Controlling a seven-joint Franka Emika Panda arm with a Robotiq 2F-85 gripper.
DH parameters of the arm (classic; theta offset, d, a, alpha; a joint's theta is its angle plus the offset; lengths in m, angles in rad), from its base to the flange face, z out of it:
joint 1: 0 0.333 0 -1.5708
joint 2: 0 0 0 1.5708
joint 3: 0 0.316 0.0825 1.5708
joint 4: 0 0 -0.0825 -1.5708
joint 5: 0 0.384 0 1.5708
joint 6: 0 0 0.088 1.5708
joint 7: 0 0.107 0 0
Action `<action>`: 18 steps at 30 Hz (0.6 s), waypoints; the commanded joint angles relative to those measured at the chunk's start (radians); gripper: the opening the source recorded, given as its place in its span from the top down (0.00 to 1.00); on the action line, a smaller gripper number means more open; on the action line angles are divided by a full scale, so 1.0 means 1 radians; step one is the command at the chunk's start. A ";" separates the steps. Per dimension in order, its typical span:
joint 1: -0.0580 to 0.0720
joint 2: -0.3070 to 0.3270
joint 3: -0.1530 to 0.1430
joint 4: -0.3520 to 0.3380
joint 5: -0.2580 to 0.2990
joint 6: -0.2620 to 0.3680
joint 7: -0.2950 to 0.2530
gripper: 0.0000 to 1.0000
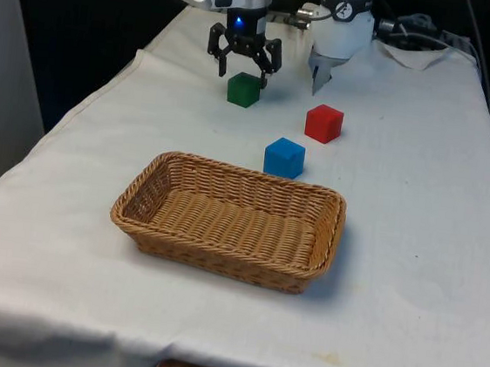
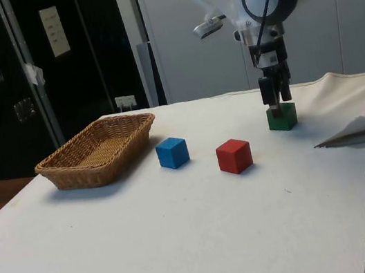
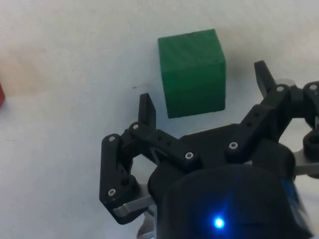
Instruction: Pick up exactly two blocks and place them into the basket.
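1. Front view places the hand (image 1: pixel 244 62) at the far end of the surface (image 1: pixel 416 219), hanging just above the green block (image 1: pixel 244 90).
2. Its two black fingers (image 3: pixel 147 112) are spread wide, wider than the block, and they hold nothing.
3. From the wrist view, the green block (image 3: pixel 192 72) lies on the white cloth between the two fingertips and a little beyond them, and the fingers do not touch it.
4. From the side view, the hand (image 2: pixel 275 96) points straight down, and its tips are close to the top of the green block (image 2: pixel 282 118).
5. A red block (image 1: pixel 324 123) rests on the cloth to the front view's right of the green one, a little nearer to the camera.
6. A blue block (image 1: pixel 284 157) sits between the red block and the basket (image 1: pixel 138 199), near the far rim of the basket.
7. The woven basket stands in the middle of the surface, with no block inside it.
8. All three blocks are apart from each other and each one stands flat on the cloth.
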 commanded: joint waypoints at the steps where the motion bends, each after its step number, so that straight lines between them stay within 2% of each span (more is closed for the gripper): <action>1: -0.005 -0.003 0.009 -0.013 0.026 0.024 -0.020 0.00; 7: -0.004 0.014 0.013 -0.011 0.023 0.038 -0.013 0.00; 8: -0.001 0.024 0.001 0.000 0.000 0.022 0.000 0.00; 9: -0.005 0.017 0.014 -0.010 0.024 0.040 -0.012 0.00; 12: -0.005 0.022 0.018 -0.009 0.027 0.045 -0.010 0.02; 14: -0.006 0.027 0.022 -0.007 0.033 0.047 -0.011 0.37; 17: -0.007 0.031 0.027 -0.005 0.040 0.048 -0.013 0.71; 18: 0.000 0.042 0.014 0.003 0.017 0.036 0.002 0.80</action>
